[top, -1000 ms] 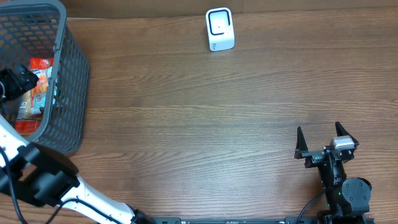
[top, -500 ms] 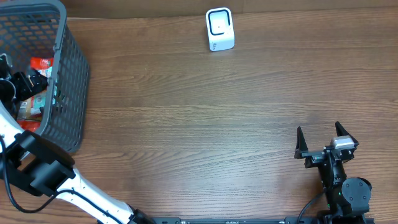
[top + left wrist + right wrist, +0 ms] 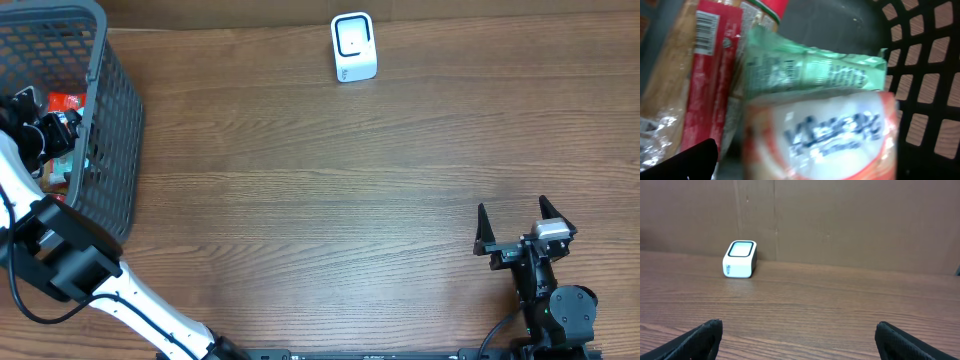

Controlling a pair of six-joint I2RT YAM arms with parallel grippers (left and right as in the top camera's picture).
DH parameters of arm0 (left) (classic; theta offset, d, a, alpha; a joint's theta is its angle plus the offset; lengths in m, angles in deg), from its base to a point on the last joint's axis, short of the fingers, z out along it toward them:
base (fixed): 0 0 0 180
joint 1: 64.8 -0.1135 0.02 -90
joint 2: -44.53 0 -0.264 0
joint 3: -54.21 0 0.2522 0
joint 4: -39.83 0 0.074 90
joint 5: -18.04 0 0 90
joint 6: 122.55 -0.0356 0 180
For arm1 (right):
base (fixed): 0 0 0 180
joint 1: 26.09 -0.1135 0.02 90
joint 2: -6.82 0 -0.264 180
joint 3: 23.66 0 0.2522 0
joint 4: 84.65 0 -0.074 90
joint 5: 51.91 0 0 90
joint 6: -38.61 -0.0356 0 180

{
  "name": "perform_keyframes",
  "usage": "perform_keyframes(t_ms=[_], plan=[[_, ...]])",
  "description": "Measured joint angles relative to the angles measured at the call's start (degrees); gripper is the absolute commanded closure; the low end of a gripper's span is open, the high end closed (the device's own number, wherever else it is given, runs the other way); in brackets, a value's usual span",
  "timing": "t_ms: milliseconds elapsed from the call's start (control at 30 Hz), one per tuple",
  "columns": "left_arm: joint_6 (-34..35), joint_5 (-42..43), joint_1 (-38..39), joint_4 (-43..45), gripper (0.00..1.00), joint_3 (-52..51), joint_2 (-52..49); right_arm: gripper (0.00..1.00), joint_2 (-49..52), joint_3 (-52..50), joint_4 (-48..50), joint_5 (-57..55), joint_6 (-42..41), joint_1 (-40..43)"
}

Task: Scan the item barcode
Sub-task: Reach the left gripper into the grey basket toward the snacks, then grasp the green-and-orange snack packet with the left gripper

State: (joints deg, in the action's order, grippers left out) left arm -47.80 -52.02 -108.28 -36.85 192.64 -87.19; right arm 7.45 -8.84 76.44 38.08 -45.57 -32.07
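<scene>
one barcode (image 3: 706, 32), left wrist view only

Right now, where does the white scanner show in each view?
Overhead: scanner at top centre.
Left wrist: not in it; packets in the basket.
Right wrist: scanner left of centre, across the table.
Shared landmark: the wooden table, in all three views.

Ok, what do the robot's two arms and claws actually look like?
The left arm has white tubular links with black joint housings. The right arm is all black; the right claw has two pointed black fingers and a silvery block behind them.
</scene>
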Motion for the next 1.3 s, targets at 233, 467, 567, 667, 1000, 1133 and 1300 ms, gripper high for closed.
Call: perform_keyframes(t_ms=[233,467,567,667,1000,1133,1300], plan=[[-0.02,-0.92,1.14,-0.04,0.00,0.00,0.00,0.00,0.00,0.00,0.02,0.02,-0.02,0.00],[-0.02,-1.97,1.14,-0.09,0.00,0.00,0.00,0.00,0.00,0.00,0.00,0.02,-0.04,0.00],[-0.02,-2.16,1.14,-0.28,0.00,0.00,0.00,0.00,0.00,0.00,0.00,0.00,-0.02,0.00],[-0.02,-2.25,1.14,-0.57,0.00,0.00,-0.09,0.00,0.00,0.00,0.02,0.00,-0.04,0.00],[-0.02,-3.50,1.14,-0.50,0.00,-0.02,-2.62,0.00,0.00,0.00,-0.02,0.02,-0.02,0.00],[-0.02,-3.56,1.14,-0.31,0.00,-0.02,-3.34,0.00,0.00,0.00,-0.02,0.00,-0.02,0.00],[-0.13,-3.67,1.14,-0.26,0.15,0.00,-3.74,0.00,0.00,0.00,-0.02,0.00,-0.04,-0.02]])
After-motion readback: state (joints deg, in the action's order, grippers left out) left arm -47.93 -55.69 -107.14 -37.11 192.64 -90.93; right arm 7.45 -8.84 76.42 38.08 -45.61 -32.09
